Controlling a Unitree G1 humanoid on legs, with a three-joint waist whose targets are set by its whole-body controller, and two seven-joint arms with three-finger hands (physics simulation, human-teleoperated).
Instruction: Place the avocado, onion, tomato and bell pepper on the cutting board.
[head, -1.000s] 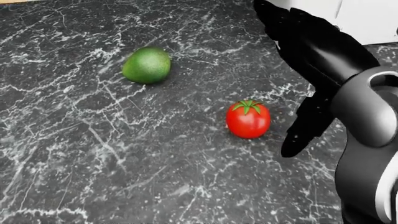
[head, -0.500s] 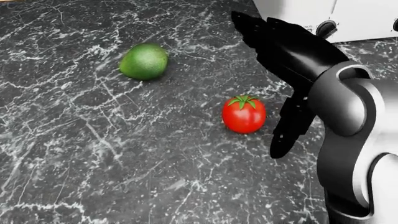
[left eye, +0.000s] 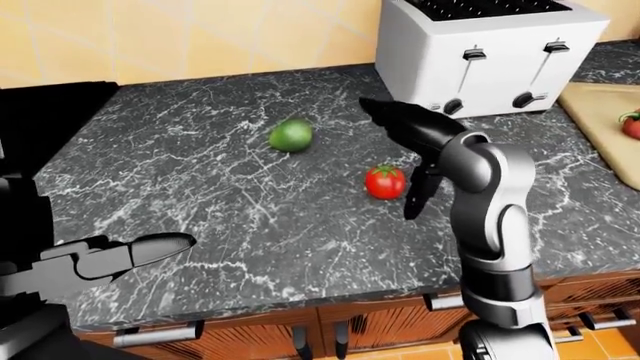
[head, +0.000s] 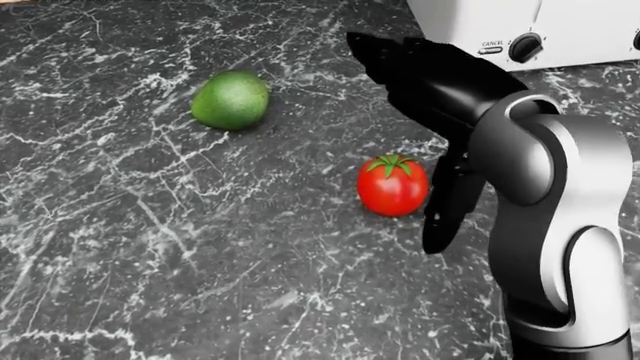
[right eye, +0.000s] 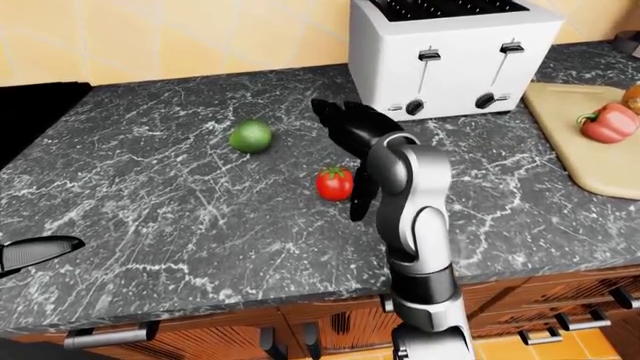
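While the right hand (head: 425, 94) hangs spread, fingers (head: 445, 206) released beside the tomato (head: 392, 185) on the desk (head: 150, 247), pickup seems underway; next, close round it. Left hand (left eye: 110, 256) looks open, unclear.

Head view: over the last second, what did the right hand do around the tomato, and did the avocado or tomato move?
The right hand swung toward the view's left, closing in on the tomato; one finger now hangs just beside the tomato's right side, fingers open, nothing grasped. The slight upward-left drift of tomato, avocado and countertop together looks like camera motion; both lie where they were on the counter.
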